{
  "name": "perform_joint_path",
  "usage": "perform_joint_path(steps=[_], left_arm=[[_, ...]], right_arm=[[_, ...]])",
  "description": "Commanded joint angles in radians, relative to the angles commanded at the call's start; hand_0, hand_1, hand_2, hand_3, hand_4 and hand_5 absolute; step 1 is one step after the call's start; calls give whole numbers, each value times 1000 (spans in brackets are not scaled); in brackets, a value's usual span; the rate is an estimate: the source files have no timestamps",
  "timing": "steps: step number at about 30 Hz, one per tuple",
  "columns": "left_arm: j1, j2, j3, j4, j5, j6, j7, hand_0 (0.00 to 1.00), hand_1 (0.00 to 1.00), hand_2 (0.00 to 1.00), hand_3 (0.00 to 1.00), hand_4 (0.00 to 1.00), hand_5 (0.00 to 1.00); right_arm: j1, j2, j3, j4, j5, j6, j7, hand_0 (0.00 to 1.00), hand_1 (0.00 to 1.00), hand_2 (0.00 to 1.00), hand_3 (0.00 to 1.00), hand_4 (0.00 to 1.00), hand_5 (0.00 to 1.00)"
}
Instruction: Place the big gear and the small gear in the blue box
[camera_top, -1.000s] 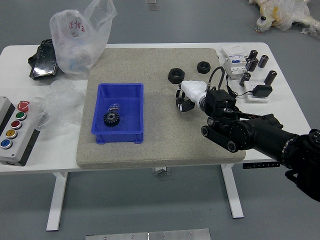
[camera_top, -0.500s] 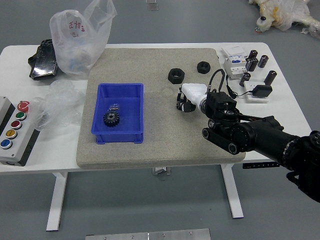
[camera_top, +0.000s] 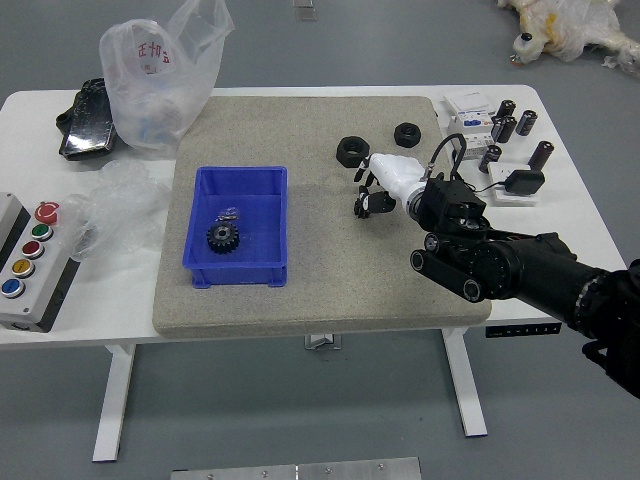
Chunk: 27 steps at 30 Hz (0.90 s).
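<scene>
My right hand (camera_top: 361, 190) reaches in from the right over the beige mat, its white-backed palm tilted down and its fingers apart with nothing visible between them. The blue box (camera_top: 281, 225) stands left of it on the mat. Inside the box lies a black toothed gear (camera_top: 223, 238), with a small shiny metallic piece (camera_top: 229, 214) just behind it; whether that is a gear I cannot tell. My left hand is out of view.
Beyond my right hand are two black round parts, one close to its fingers (camera_top: 352, 151), one farther back (camera_top: 407, 135). Black cylinders (camera_top: 540, 155) and white devices stand back right. Plastic bags (camera_top: 160, 75) and a button panel (camera_top: 32, 270) are left.
My right hand has risen and turned slightly, and its fingertips have spread farther apart. The blue box and its contents have not moved.
</scene>
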Motion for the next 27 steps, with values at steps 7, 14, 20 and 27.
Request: perform_joint_path(steps=[7,14,20,27], left_arm=[[-1,1,-2,0,4,-1,-1,712,532,538,671,695,487],[1,0,-4,0,8,-2,0,712,532,538,670,694,485],[-1,0,0,1,5,-1,-3,712,532,538,669,694,487],[0,0,0,1,4,0,-4,712,531,538,668,694,487]], right_arm=[[-3,11,-25,-7,9,19,-1,619,692,763,756,593,249],[-6,14,-45,-14,17,38,-10,631,709,774,818,822,423],[-10,18,-61,-33,23,61,-25,630,701,720,775,792,385],[-18,16,-30,-29,-15,87,-46,584,572,460,555,583,94]])
